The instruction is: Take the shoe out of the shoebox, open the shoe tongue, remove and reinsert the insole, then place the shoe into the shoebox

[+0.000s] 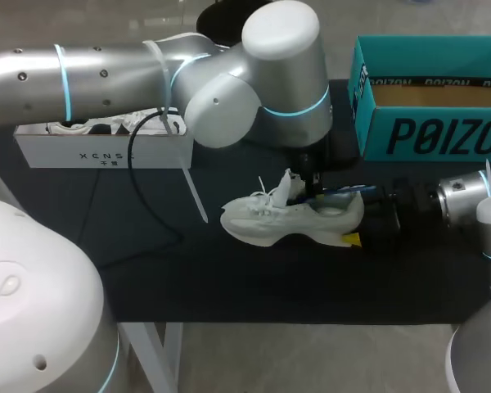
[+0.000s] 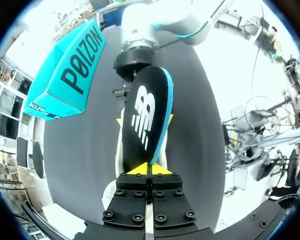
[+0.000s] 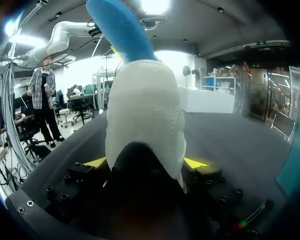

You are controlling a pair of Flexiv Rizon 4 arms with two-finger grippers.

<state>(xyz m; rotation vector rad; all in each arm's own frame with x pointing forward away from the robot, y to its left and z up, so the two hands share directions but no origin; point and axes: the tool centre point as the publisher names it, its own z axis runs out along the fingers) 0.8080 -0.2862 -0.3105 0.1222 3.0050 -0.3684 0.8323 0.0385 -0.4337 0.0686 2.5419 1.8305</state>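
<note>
Shoe (image 1: 286, 221) noted out of the shoebox (image 1: 425, 135), lying on its sole on the dark desk (image 1: 229, 278), toe toward the left side and heel toward the right. The teal shoebox is seen standing open at the far right of the desk, well apart from the shoe, with nothing visible inside it. Right tool (image 3: 145, 163) is clamped on the heel of the shoe, one yellow tip at each side, so the shoe is judged to be steadied. Left tool (image 2: 148, 170) is closed together on the middle of the insole (image 2: 145, 115), pinched by its edge; the black top and blue edge of the insole are seen running away from the tool toward the heel. From the right wrist view the blue underside is seen rising out of the shoe opening, so the insole is taken to be partly in and partly out. Whether it is being pulled out or fed back in cannot be told from these views. The tongue looks lifted near the laces, though this is not clear. Judged done: shoe taken out, tongue probably opened. Judged left: the insole step to be finished and the insole seated flat, then the shoe carried to the shoebox. A white box (image 1: 82, 154) with other shoes is seen at the far left.
</note>
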